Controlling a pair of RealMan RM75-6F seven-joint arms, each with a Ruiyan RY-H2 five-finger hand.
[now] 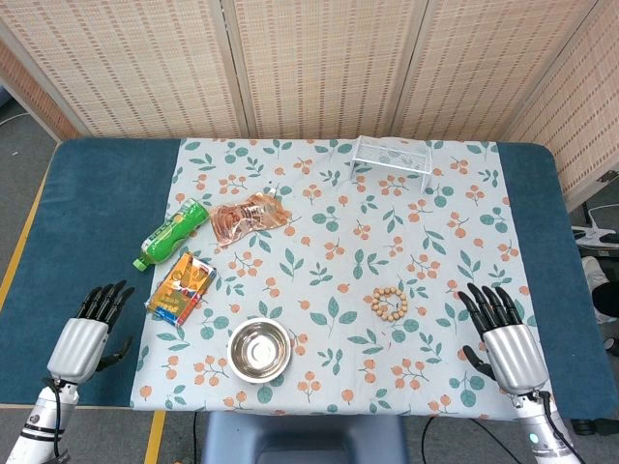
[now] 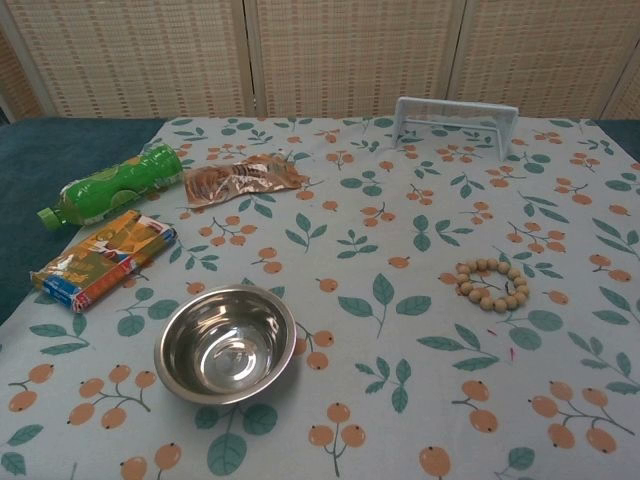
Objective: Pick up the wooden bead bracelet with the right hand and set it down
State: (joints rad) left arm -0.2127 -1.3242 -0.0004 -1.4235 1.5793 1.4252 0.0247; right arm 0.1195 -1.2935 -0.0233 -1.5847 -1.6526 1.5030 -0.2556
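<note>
The wooden bead bracelet [image 1: 390,303] lies flat on the floral tablecloth, right of centre; the chest view shows the bracelet [image 2: 491,284] as a ring of pale beads. My right hand [image 1: 507,342] hovers near the table's front right edge, fingers spread, holding nothing, a short way right of and nearer than the bracelet. My left hand [image 1: 85,334] hovers over the blue cover at the front left, fingers apart and empty. Neither hand appears in the chest view.
A steel bowl [image 1: 259,349] sits at the front centre. A green bottle [image 1: 171,233], a colourful packet [image 1: 182,289] and a clear snack wrapper [image 1: 250,218] lie on the left. A white wire rack [image 1: 392,155] stands at the back.
</note>
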